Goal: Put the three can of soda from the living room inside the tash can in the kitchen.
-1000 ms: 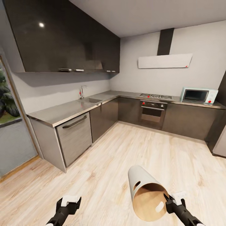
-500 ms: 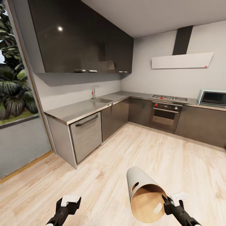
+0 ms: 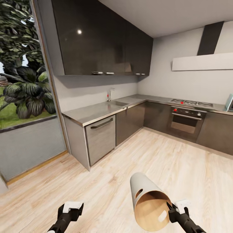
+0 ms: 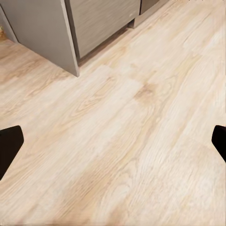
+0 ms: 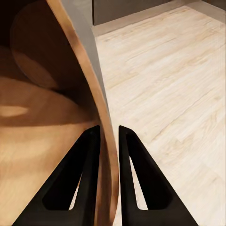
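The trash can (image 3: 144, 191), a light grey cylinder with a brown inner wall and an oval cut-out, hangs tilted low in the head view, its open mouth towards me. My right gripper (image 3: 169, 207) is shut on its rim. In the right wrist view the two black fingers (image 5: 84, 160) pinch the bin's thin wall (image 5: 89, 70), one inside and one outside. My left gripper (image 3: 71, 210) is open with nothing in it, its fingertips (image 4: 9, 146) wide apart above the pale wood floor. The soda cans are out of view.
This is the kitchen: an L-shaped grey counter (image 3: 94, 113) with a dishwasher front (image 3: 101, 139), a sink and tap (image 3: 111, 95), and an oven (image 3: 184, 121) under a hob. Dark upper cabinets (image 3: 97, 38) hang above. A glass door (image 3: 26, 97) onto a garden stands at the left. Pale floor (image 3: 106, 174) lies ahead.
The camera has turned left, so the counter, oven and microwave slid right in the picture and more of the glass door came into view. Both arms and the held bin keep their pose.
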Robot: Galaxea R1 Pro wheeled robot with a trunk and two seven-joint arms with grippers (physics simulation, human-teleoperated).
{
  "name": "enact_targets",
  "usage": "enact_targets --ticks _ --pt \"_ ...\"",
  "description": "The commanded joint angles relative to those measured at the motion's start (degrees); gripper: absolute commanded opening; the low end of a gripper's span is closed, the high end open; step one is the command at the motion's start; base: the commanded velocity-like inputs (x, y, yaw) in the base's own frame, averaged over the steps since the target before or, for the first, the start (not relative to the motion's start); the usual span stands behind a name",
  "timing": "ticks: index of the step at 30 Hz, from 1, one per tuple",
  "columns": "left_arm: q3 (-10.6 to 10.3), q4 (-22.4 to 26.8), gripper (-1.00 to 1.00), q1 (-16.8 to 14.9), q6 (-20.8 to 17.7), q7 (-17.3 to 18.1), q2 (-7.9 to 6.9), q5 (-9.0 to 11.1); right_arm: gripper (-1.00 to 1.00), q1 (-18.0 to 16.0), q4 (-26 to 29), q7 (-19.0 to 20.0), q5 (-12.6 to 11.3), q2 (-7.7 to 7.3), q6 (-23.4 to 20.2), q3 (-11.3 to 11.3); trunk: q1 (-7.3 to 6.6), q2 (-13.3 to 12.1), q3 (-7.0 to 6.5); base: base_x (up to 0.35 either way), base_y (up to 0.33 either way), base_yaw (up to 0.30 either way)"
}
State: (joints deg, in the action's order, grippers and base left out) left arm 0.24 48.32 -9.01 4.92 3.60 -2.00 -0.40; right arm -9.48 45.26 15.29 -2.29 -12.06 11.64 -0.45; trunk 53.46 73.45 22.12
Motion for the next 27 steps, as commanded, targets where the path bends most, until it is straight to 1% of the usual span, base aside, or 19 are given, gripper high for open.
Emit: enact_targets --ticks 1,8,18,27 --pt "-0.02 -0.03 1.00 -0.01 0.00 0.00 -0.01 -0.06 -1.00 -0.02 -0.03 0.36 -0.43 0.02 -0.03 -0.04 0.00 0.00 -0.01 0.000 0.000 0.253" --pt "0.01 -0.03 1.00 -0.02 0.00 0.00 -0.01 -0.02 -1.00 -0.01 -0.35 0.41 -0.43 0.39 -0.03 0.00 0.00 0.00 0.00 0.000 0.000 0.253" --pt "0.00 -0.08 1.00 -0.04 0.00 0.00 -0.01 -0.13 -1.00 -0.04 -0.36 -0.09 -0.45 1.35 -0.11 0.01 0.00 0.00 0.27 0.000 0.000 0.250" --pt "0.00 -0.09 1.00 -0.02 0.00 0.00 0.03 -0.14 -1.00 -0.04 -0.37 -0.64 -0.43 1.61 -0.43 0.05 0.00 0.00 0.69 0.000 0.000 0.225"
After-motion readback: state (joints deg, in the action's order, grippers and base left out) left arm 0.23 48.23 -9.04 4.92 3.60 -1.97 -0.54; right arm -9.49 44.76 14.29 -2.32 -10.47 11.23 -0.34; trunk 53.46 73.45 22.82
